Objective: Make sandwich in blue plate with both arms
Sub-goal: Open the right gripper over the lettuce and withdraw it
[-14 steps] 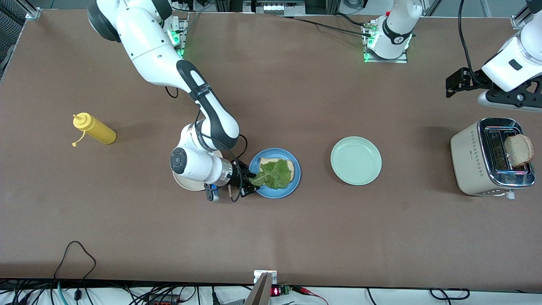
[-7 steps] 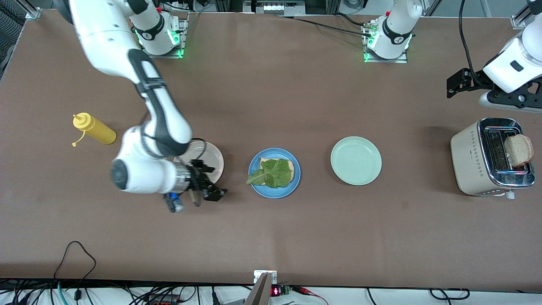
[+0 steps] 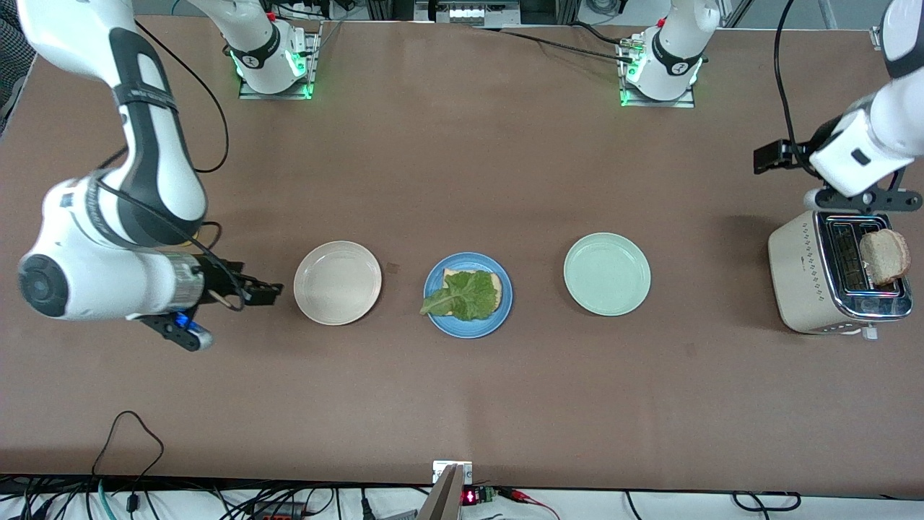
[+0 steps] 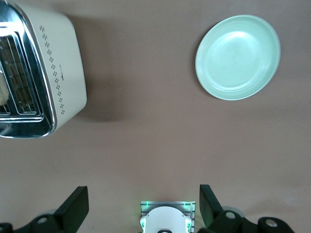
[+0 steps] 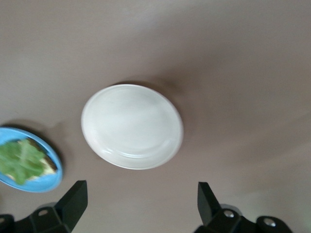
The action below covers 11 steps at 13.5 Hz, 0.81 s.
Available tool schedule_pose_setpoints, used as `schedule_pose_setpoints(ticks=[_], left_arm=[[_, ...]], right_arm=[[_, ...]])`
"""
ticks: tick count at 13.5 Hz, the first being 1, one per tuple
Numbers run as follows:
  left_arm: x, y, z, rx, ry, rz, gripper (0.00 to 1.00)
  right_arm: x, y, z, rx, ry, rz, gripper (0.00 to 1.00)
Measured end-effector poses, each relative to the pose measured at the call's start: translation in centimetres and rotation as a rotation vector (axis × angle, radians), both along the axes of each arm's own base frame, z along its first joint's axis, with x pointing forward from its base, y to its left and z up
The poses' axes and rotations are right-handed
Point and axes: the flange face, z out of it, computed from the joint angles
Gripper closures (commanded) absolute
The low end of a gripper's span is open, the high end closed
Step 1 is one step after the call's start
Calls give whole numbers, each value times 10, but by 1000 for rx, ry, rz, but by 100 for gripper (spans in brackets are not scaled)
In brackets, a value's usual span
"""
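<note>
Blue plate (image 3: 505,300) in table middle, between cream plate (image 3: 337,282) and mint plate (image 3: 607,274). Bread slice (image 3: 494,281) and lettuce leaf (image 3: 462,297) on it. Right gripper (image 3: 261,292) wide, empty, beside cream plate. Left gripper (image 4: 144,206) wide, empty, above toaster (image 3: 801,271) holding second bread slice (image 3: 885,256).

Your blue plate (image 3: 468,325) sits flat on the desk, mid-row. On it lies one tan bread slice (image 3: 491,279), crust brown, with a ruffled green lettuce leaf (image 3: 462,297) draped over it, its tip overhanging the rim at about eight o'clock.
</note>
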Motion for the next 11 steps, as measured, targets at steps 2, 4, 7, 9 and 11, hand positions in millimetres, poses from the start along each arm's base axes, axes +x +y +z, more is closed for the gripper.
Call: schedule_pose_setpoints(ticks=[2, 4, 7, 9, 11], left_arm=[[11, 38, -22, -6, 34, 44, 0], [20, 74, -35, 6, 32, 47, 0], [24, 87, -41, 5, 31, 29, 0], [27, 74, -37, 3, 23, 7, 0], [29, 62, -32, 2, 11, -15, 0]], right_arm=[[-7, -33, 20, -9, -7, 99, 0], [-16, -74, 38, 12, -26, 174, 0], [-35, -127, 63, -14, -55, 261, 0], [-45, -134, 82, -56, -74, 292, 0], [-50, -130, 106, -87, -114, 308, 0]])
